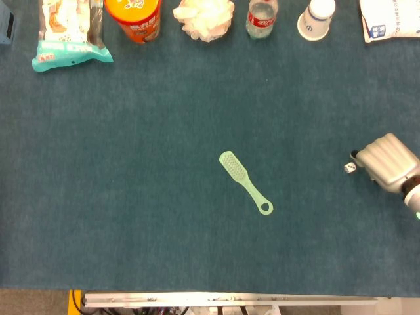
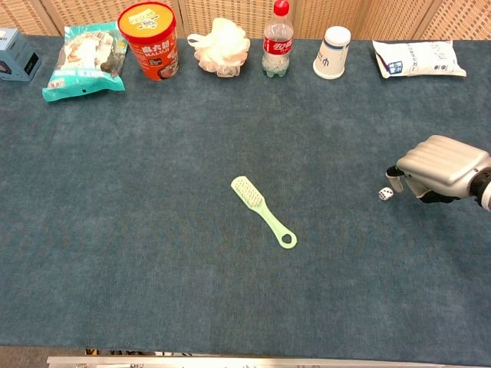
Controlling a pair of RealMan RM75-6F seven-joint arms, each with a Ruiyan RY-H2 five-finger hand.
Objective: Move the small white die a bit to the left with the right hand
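The small white die (image 1: pixel 350 168) (image 2: pixel 385 195) lies on the blue cloth near the table's right side. My right hand (image 1: pixel 387 163) (image 2: pixel 441 167) hovers just to its right, back upward and fingers bent down. The fingertips (image 2: pixel 396 172) stand a short gap from the die and do not touch it. Nothing is held in the hand. My left hand shows in neither view.
A green brush (image 1: pixel 244 181) (image 2: pixel 262 211) lies mid-table, well left of the die. Along the far edge stand a snack bag (image 2: pixel 83 61), an orange tub (image 2: pixel 150 29), a white bath puff (image 2: pixel 220 46), a bottle (image 2: pixel 277 40), a paper cup (image 2: pixel 332 52) and a white packet (image 2: pixel 418 58).
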